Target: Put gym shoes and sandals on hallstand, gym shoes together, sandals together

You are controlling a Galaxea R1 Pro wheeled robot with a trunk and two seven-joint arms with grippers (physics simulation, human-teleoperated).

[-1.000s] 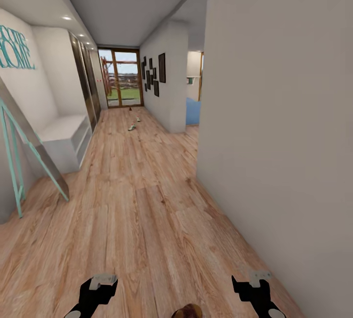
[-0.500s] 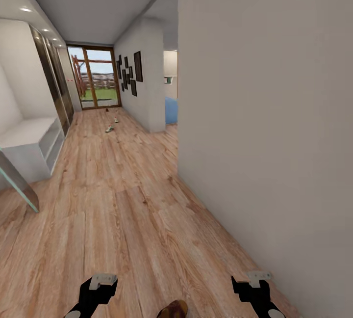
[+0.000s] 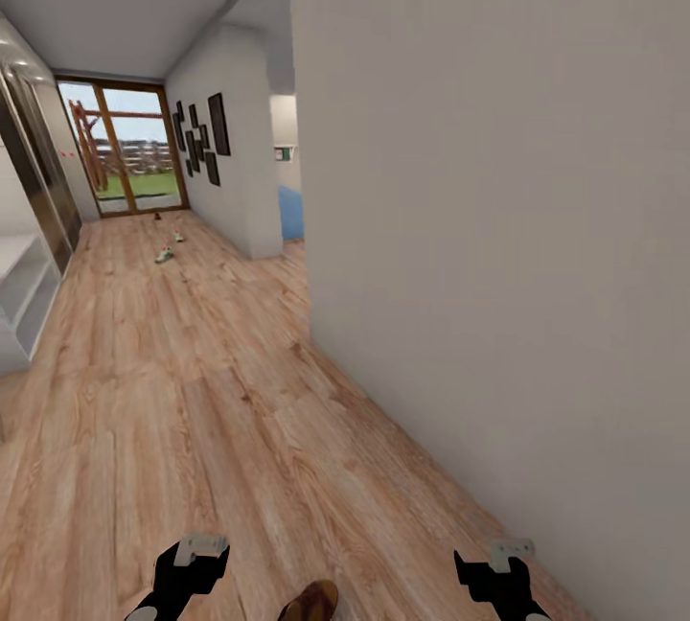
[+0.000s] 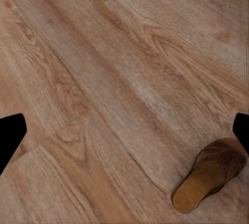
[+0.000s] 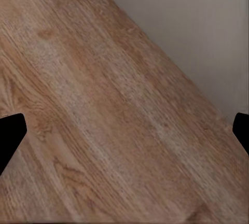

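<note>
One sandal [image 3: 309, 602] lies flat on the corridor floor [image 3: 192, 410] between the two arms, nearest the robot

From the left wrist it shows its tan footbed and dark strap [image 4: 210, 175], with nothing touching it. Far down the corridor two gym shoes [image 3: 165, 256] sit on the planks, with a small dark thing beyond them that is too small to tell. The left gripper [image 3: 192, 554] and right gripper [image 3: 498, 563] both hang empty with jaws spread wide. A plain wall [image 3: 498, 218] runs close on the right
</note>
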